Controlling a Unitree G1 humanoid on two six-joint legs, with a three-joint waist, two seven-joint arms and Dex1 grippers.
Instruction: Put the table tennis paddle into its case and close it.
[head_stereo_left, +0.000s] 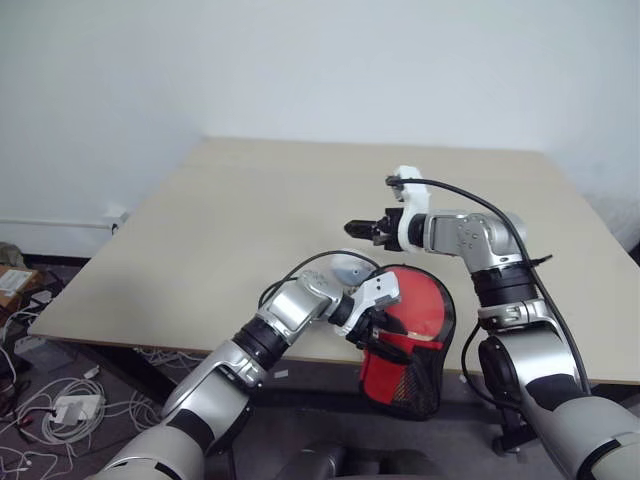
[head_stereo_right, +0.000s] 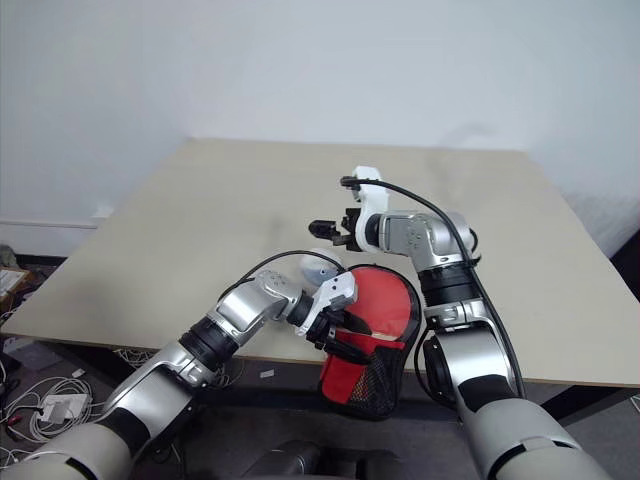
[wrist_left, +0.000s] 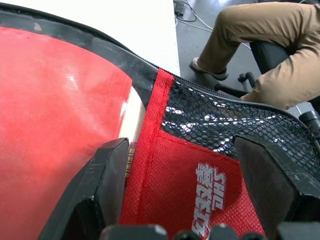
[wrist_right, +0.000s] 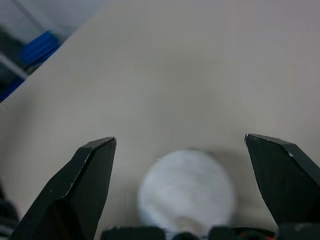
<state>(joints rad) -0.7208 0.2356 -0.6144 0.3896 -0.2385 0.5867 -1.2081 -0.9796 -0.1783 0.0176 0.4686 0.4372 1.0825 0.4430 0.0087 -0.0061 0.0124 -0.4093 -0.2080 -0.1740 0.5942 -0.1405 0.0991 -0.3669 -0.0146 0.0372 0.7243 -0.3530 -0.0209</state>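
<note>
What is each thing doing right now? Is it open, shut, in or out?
case: unzipped, hanging over the table's near edge, under the left gripper's parted fingers.
table tennis paddle: partly inside the case, red face showing.
left gripper: part open over the case.
right gripper: open, empty, above the table.
round grey-white thing: lying on the table.

The case (head_stereo_left: 405, 345) hangs over the near edge of the surface (head_stereo_left: 250, 220), at about 6 o'clock, with the table tennis paddle (wrist_left: 55, 125) inside it. The round plush thing (head_stereo_left: 350, 268) lies just beside it at 10 o'clock — the right gripper (head_stereo_left: 358, 229) hovers beyond, at 12.
</note>
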